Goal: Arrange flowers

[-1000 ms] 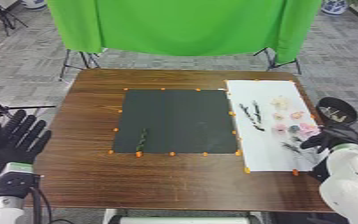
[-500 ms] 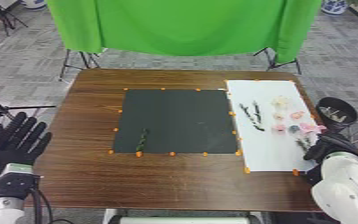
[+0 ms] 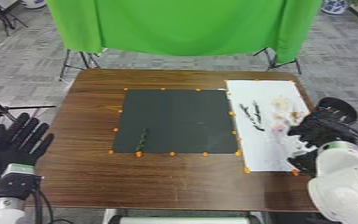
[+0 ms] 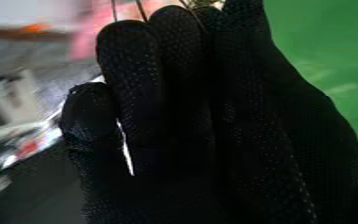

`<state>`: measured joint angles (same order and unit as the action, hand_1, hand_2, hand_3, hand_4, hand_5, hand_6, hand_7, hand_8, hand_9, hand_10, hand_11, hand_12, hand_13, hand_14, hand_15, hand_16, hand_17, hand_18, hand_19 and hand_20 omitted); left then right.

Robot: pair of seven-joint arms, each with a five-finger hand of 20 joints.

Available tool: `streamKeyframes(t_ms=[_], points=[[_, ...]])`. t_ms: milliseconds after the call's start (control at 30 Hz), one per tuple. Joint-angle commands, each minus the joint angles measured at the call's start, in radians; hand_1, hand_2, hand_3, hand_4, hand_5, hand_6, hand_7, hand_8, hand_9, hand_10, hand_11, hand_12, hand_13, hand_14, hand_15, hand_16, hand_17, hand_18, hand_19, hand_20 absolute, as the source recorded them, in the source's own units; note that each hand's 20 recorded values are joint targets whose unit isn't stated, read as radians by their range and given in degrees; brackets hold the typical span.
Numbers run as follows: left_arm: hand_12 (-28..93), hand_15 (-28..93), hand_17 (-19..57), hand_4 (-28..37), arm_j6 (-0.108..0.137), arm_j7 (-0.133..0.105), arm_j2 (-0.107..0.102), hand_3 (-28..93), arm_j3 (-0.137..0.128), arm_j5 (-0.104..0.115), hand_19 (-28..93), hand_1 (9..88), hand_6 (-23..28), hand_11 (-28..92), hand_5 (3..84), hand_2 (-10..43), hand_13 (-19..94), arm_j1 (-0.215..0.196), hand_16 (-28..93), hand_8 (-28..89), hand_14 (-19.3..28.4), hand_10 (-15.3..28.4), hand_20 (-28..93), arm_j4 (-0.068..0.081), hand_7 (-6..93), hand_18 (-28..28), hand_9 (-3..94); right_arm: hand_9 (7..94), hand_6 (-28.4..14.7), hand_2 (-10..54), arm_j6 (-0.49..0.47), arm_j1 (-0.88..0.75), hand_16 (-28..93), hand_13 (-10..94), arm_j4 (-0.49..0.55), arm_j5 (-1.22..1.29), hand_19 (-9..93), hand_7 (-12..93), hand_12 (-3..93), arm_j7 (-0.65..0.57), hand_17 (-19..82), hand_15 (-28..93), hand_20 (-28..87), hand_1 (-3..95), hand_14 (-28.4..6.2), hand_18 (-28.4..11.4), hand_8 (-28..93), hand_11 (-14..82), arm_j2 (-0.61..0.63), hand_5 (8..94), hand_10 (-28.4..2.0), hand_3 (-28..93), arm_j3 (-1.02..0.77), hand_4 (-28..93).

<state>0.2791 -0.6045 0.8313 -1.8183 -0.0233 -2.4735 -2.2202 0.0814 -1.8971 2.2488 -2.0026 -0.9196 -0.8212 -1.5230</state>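
In the head view my right hand (image 3: 318, 131) is over the right side of the white sheet (image 3: 262, 160), covering part of the flowers there. In the right wrist view the curled fingers of this hand (image 4: 180, 115) lie close together, with thin dark lines and a blurred pink patch (image 4: 88, 35) beyond them. Pale flowers (image 3: 280, 104) lie on the sheet, left of them two dark leafy stems (image 3: 257, 114). A green sprig (image 3: 143, 140) lies near the lower left of the dark mat (image 3: 180, 117). My left hand (image 3: 11, 150) is open beside the table's left edge.
A black bin (image 3: 337, 106) stands at the table's right edge, close to my right hand. Orange markers (image 3: 246, 170) line the mat and sheet on the brown table (image 3: 175, 185). A green cloth (image 3: 184, 25) hangs behind the table.
My right hand has moved up and left from the sheet's lower right edge and covers the pink flowers and small sprig seen earlier. My left hand has stayed still.
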Motion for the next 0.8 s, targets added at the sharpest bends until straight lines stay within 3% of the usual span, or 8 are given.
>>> streamKeyframes(t_ms=[33,167,233,367,433,467,533,800], points=[[11,34,-7.5,-28.3,-0.002,0.012,-0.004,72,-0.016,-0.007,40,28.7,9.4,19,41.3,11.1,23,-0.021,-7,-9,16.1,15.8,7,-0.006,14.2,15.6,34.1,85.9,-0.6,-9.5,0.101,0.261,24,78,0.024,0.150,89,36,39.3,0.093,40,55,32,54.8,-9.6,-24.1,15,20.4,-0.031,75.8,-10.6,70,0.231,-28],[11,34,-7.5,-28.3,-0.003,0.023,-0.005,72,-0.002,-0.010,40,28.7,9.3,19,41.3,11.1,23,-0.014,-7,-9,16.1,15.8,7,-0.006,14.2,15.6,34.1,86.0,-0.7,-9.5,0.076,0.374,24,78,-0.020,0.237,90,36,39.6,0.142,40,56,32,54.8,-9.6,-24.0,15,20.3,-0.110,75.9,-10.4,70,0.362,-28],[11,34,-7.5,-28.3,0.003,0.045,0.001,72,0.012,-0.012,40,28.6,9.3,18,41.2,11.0,23,0.013,-7,-9,16.1,15.7,7,0.001,14.3,15.6,34.0,85.9,-0.6,-9.5,0.081,0.432,24,78,-0.056,0.265,90,36,39.7,0.171,40,56,32,54.8,-9.5,-24.0,15,20.2,-0.150,75.8,-10.5,70,0.435,-28],[11,34,-7.5,-28.3,0.008,0.068,0.006,72,0.020,-0.026,40,28.6,9.3,18,41.2,11.0,23,0.033,-7,-9,16.1,15.7,7,0.004,14.3,15.6,34.0,85.7,-0.7,-9.5,0.073,0.516,25,78,-0.129,0.267,90,37,40.0,0.196,40,56,32,54.8,-9.5,-23.7,15,20.0,-0.233,75.6,-10.5,70,0.559,-28],[11,34,-7.5,-28.3,0.013,0.063,-0.001,72,0.021,-0.023,40,28.6,9.3,18,41.2,11.0,23,0.030,-7,-9,16.1,15.7,7,0.000,14.3,15.6,34.0,85.5,-0.7,-9.5,0.065,0.538,25,78,-0.160,0.272,90,37,40.1,0.201,40,56,32,54.8,-9.6,-23.7,14,20.0,-0.269,75.5,-10.5,70,0.602,-28],[11,34,-7.5,-28.3,0.004,0.055,-0.004,72,0.024,-0.020,40,28.6,9.3,18,41.2,11.0,23,0.027,-7,-9,16.2,15.7,7,0.004,14.3,15.6,34.0,85.6,-0.7,-9.5,0.061,0.552,25,78,-0.177,0.279,90,37,40.0,0.204,40,56,32,54.8,-9.6,-23.7,14,20.0,-0.281,75.4,-10.5,70,0.621,-28],[11,34,-7.5,-28.3,0.009,0.068,-0.004,72,0.028,-0.024,40,28.6,9.3,18,41.2,11.0,23,0.039,-7,-9,16.1,15.7,7,0.004,14.3,15.6,34.1,85.5,-0.7,-9.5,0.050,0.565,25,78,-0.204,0.287,90,37,40.0,0.196,40,56,32,54.8,-9.4,-23.6,14,20.0,-0.305,75.4,-10.4,70,0.644,-28],[11,34,-7.6,-28.3,0.013,0.069,-0.007,72,0.044,-0.021,40,28.6,9.3,18,41.1,11.1,23,0.048,-7,-9,16.2,15.7,7,0.006,14.2,15.6,34.0,84.9,-0.6,-9.5,0.010,0.577,25,77,-0.290,0.312,89,38,40.1,0.261,39,56,32,54.7,-9.5,-23.2,13,20.1,-0.336,74.6,-10.3,70,0.688,-28]])
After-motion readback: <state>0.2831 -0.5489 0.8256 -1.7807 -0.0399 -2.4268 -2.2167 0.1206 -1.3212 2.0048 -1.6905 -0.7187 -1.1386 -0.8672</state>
